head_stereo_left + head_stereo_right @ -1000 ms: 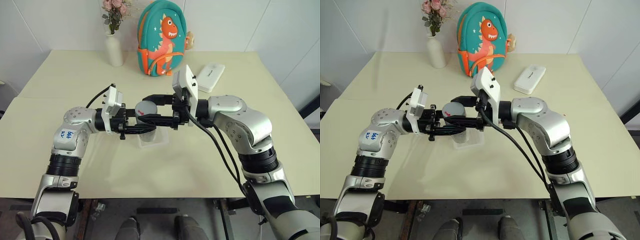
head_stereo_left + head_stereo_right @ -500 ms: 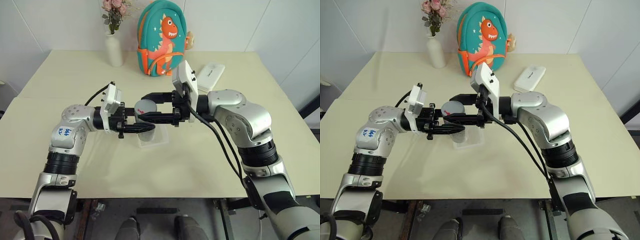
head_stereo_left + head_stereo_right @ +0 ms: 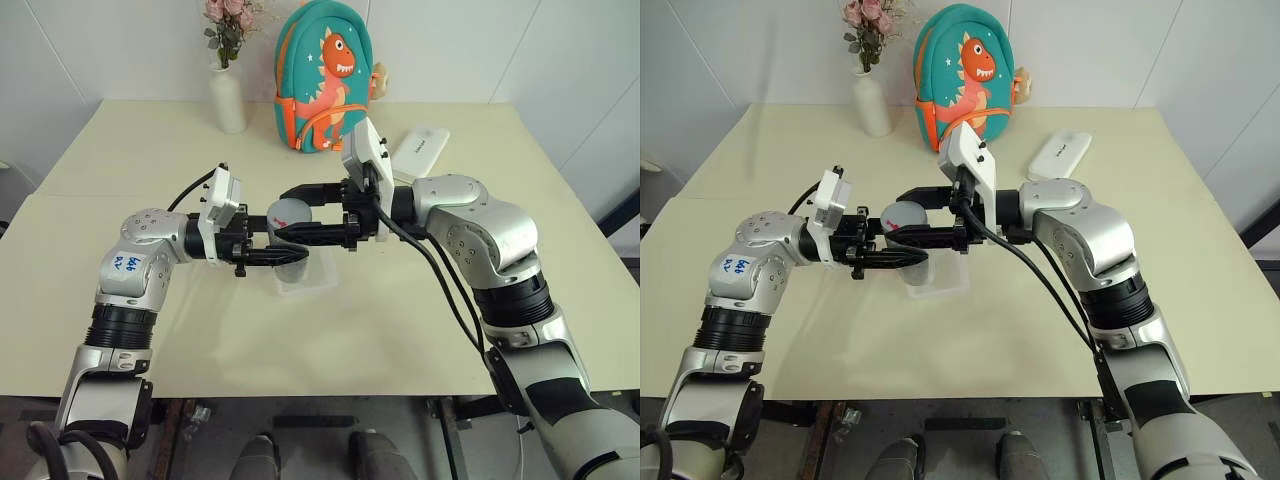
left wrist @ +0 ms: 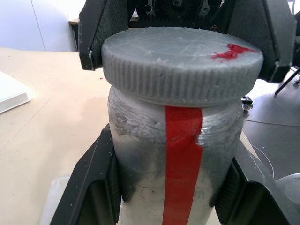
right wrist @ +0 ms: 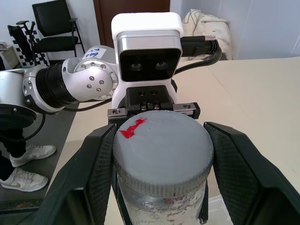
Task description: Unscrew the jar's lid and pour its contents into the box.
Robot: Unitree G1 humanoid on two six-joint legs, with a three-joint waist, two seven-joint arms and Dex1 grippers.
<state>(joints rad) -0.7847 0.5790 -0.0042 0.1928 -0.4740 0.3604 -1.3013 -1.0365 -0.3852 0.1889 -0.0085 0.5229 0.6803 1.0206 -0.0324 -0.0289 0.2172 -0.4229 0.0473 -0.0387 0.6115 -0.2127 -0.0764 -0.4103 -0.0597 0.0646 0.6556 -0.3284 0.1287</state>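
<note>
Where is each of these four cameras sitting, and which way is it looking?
Both eye views: on the head, looking down over both arms at the table.
Left wrist view: along the left gripper, clamped on the jar.
Right wrist view: along the right gripper, gripping the lid.
All share the jar and lid.

Left hand (image 3: 285, 257) clamped shut; right hand (image 3: 292, 212) likewise, both level.

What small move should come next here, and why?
Probably the right claw should twist the lid further round. The lid sits seated on the jar, the left claw clamps the jar's body above the box, and the right claw's fingers press the lid's rim.
</note>
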